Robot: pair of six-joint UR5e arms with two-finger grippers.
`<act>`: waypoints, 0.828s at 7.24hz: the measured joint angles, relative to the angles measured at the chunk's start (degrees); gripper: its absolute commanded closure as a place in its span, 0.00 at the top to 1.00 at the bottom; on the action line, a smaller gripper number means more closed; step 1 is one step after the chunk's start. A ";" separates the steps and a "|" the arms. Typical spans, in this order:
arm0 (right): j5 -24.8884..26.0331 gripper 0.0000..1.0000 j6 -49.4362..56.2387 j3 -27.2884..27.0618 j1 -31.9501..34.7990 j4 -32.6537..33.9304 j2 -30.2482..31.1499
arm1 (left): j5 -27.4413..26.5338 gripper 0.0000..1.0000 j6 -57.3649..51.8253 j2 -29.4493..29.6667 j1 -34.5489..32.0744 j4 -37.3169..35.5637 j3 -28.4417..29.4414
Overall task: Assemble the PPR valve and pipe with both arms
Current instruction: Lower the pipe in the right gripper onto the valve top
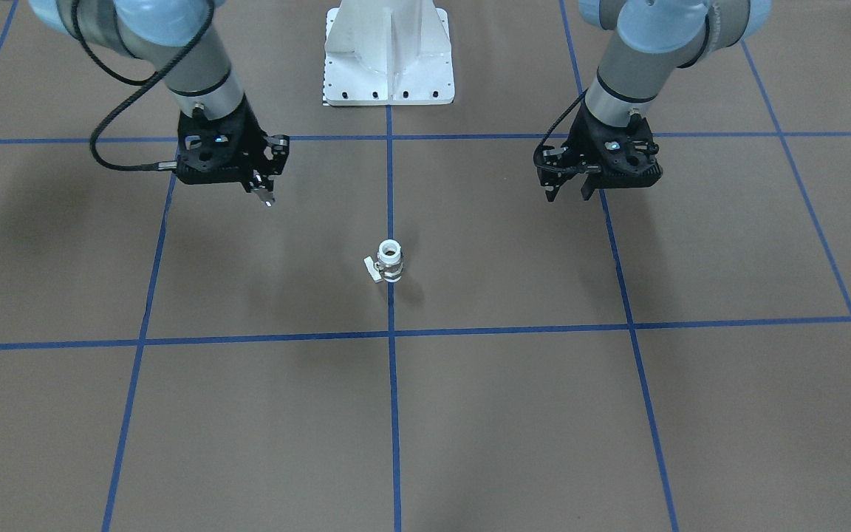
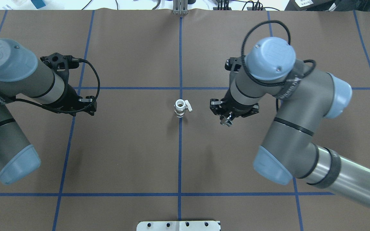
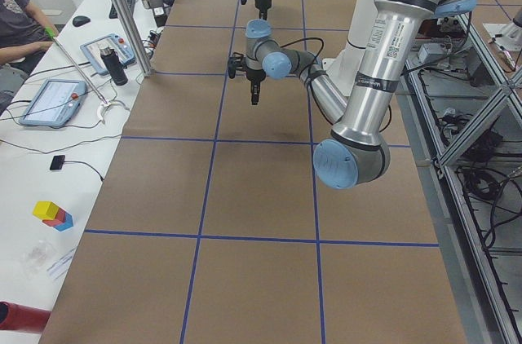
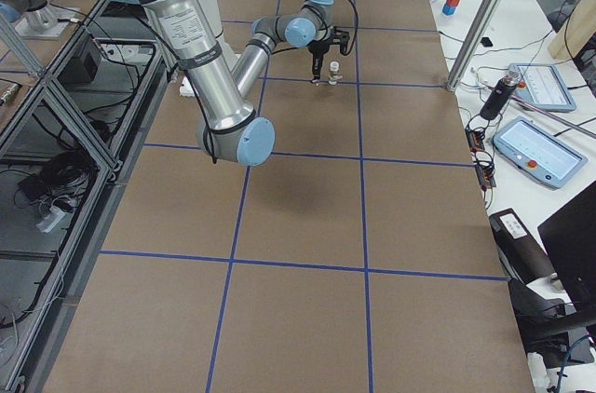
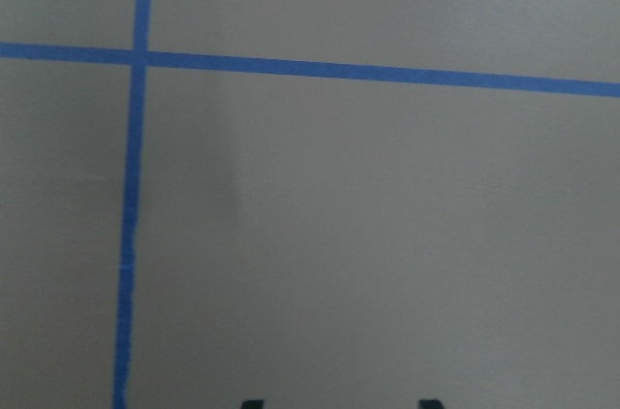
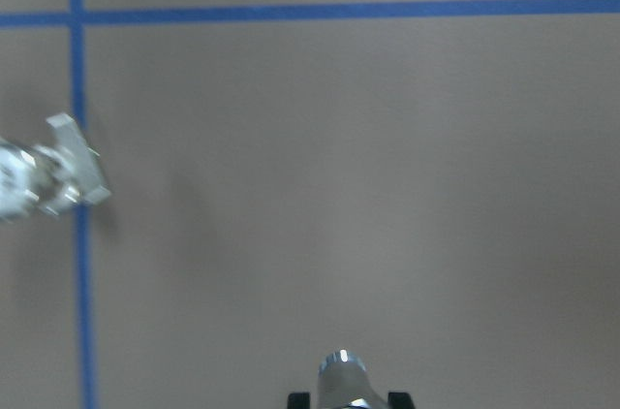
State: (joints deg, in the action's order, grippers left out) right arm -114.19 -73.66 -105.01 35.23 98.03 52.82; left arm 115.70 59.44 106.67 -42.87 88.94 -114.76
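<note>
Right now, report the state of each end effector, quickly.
The left end effector: open, holding nothing.
The right end effector: closed on the pipe.

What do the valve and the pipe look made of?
The PPR valve: white ends look like matte plastic; the middle band gleams, probably metal. The pipe: silvery with a bright highlight on its tip, probably bare metal, though too small to be sure.
</note>
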 measured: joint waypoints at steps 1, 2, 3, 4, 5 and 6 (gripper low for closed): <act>0.06 0.00 -3.41 5.26 -0.15 -2.15 -4.49 | 1.44 0.62 -3.26 -2.40 -1.88 0.53 -0.15; 0.12 0.00 -5.58 9.76 -0.19 -3.77 -7.95 | 3.61 0.62 -6.44 -4.78 -4.01 1.52 -0.10; 0.35 0.00 -6.77 12.26 -0.18 -4.64 -10.13 | 4.98 0.62 -8.32 -6.14 -5.36 2.33 0.10; 0.82 0.00 -7.22 13.25 -0.15 -4.97 -11.17 | 5.56 0.62 -9.07 -6.64 -5.92 2.71 0.33; 1.28 0.00 -7.31 13.66 -0.11 -5.08 -11.57 | 5.74 0.62 -9.32 -6.75 -6.09 2.84 0.47; 1.72 0.00 -7.31 13.88 -0.10 -5.12 -11.75 | 5.76 0.63 -9.40 -6.75 -6.12 2.88 0.48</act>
State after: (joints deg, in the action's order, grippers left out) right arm -112.48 -80.97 -91.13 35.14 92.91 41.07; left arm 121.47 50.05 99.92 -48.98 91.82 -114.27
